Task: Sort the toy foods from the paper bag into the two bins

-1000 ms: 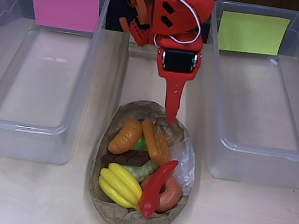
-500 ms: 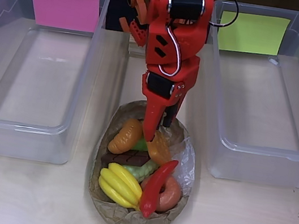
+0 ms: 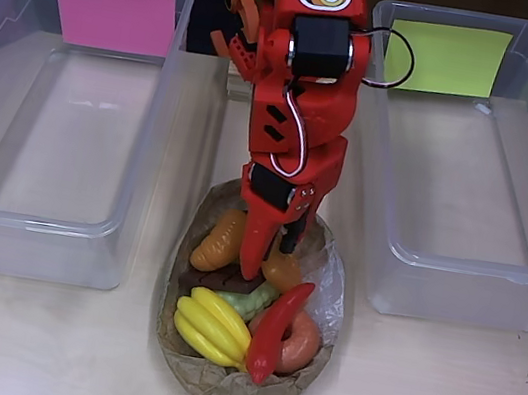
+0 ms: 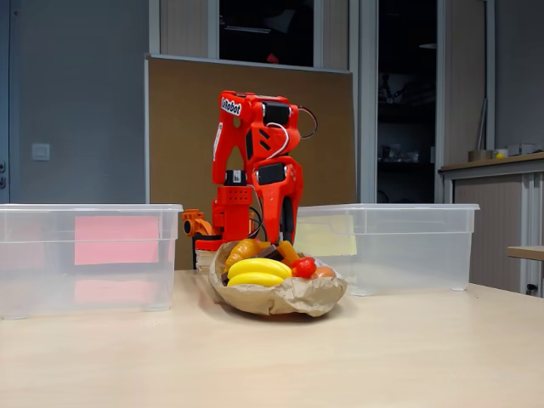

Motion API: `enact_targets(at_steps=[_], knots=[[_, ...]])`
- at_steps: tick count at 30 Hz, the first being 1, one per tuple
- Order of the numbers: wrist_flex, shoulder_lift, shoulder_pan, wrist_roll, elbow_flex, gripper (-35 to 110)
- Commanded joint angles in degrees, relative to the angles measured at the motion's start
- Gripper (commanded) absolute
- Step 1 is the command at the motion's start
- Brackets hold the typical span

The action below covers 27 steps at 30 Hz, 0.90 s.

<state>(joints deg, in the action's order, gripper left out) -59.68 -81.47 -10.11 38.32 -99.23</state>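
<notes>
The crumpled paper bag (image 3: pixel 212 387) (image 4: pixel 285 299) lies on the table between the two bins. In it are toy foods: a croissant (image 3: pixel 220 241), an orange waffle (image 3: pixel 284 273), a dark chocolate bar (image 3: pixel 218 279), pale green grapes (image 3: pixel 244 302), yellow bananas (image 3: pixel 210 326), a red chili (image 3: pixel 274 333) and a donut (image 3: pixel 300 346). My red gripper (image 3: pixel 268 259) (image 4: pixel 275 235) points down into the back of the bag. Its jaws stand a little apart over the waffle, between it and the croissant. The arm hides much of the waffle.
A clear bin with a pink sheet (image 3: pixel 68 155) (image 4: pixel 85 255) stands at the left and one with a yellow-green sheet (image 3: pixel 468 191) (image 4: pixel 399 246) at the right in the overhead view. Both hold no food. The arm's base (image 3: pixel 239 41) sits between them at the back.
The arm has leaned forward and lowered. The gripper has gone from the bag's back rim down among the foods, onto the waffle, with its jaws now apart.
</notes>
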Motion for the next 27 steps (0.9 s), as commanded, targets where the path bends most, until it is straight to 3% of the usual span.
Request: enact_targets(at_steps=[1,15,27], knots=[[-0.18,-1.85,-0.44,2.81,-1.05,25],[0.79,-3.25,-0.88,10.2,-5.19,22],[2.02,-3.43,-2.37,10.28,-4.92,8]])
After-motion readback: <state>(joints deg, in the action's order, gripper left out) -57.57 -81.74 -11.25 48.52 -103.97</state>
